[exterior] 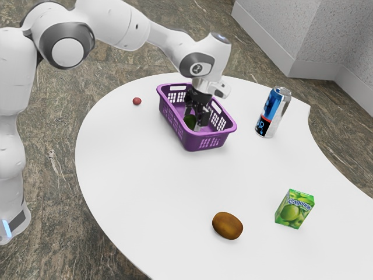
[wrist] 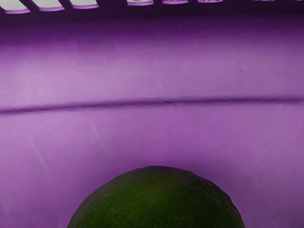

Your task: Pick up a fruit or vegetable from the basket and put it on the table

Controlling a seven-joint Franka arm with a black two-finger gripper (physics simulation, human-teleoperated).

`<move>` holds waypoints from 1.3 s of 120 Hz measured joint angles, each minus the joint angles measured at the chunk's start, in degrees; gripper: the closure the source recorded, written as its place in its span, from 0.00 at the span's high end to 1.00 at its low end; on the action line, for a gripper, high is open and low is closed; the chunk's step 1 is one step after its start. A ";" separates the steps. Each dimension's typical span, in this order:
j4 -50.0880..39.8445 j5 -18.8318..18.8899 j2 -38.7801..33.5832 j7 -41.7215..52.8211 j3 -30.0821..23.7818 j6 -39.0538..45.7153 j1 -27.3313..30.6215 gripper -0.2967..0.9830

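While the green fruit (wrist: 156, 199) curves, pebbly-skinned, I can't tell the tool's (exterior: 195, 121) opening or grip.

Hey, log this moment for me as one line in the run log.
gripper down inside purple basket | dark green fruit at gripper, in basket | grip unclear | fruit not yet on table

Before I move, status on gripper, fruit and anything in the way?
Gripper down inside purple basket. Green fruit in basket, right by gripper; grip unconfirmed. Basket walls around both.
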 joint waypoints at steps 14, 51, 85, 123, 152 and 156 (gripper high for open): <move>-0.10 -0.13 0.02 -0.16 0.02 0.54 0.05 0.77; -1.23 -0.24 0.15 -0.45 0.03 1.83 0.49 0.77; -1.71 -0.32 0.23 -0.63 0.03 2.92 0.57 0.75; -1.29 0.12 -0.05 -1.07 0.00 3.34 0.58 0.49; 8.93 0.88 -0.59 -0.78 -4.84 2.60 0.38 0.46; 13.71 1.71 0.84 -0.74 -7.64 1.91 0.32 0.46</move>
